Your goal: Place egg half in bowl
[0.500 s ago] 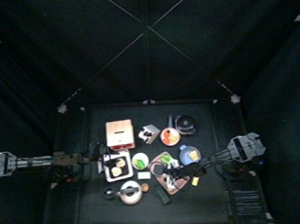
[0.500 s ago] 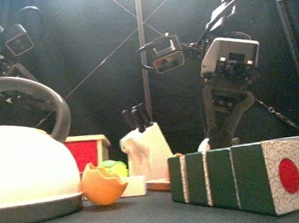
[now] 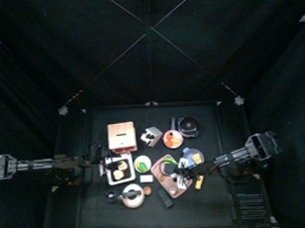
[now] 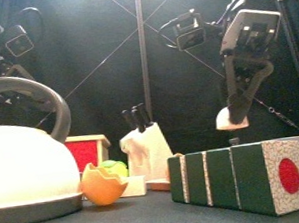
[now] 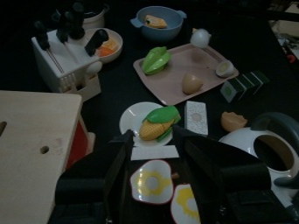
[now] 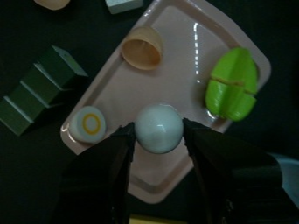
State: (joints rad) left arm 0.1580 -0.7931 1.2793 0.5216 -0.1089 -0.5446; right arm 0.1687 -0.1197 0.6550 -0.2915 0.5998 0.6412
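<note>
Lifted since the earlier frame: right hand (image 4: 237, 117) up off the pink tray (image 6: 222, 52), clenched on the egg half (image 6: 159, 128), carried clear above the tabletop (image 4: 149, 216). Blue bowl (image 5: 158, 19) well apart. Left hand (image 5: 158, 171) released, hovering beside the wooden box (image 5: 35, 131).

White egg half (image 6: 160, 128) above a pink tray (image 6: 187, 70) holding a green star fruit

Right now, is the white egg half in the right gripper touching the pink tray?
Apart. The front view shows the white egg half held by the right gripper, above the table and the pink tray.
</note>
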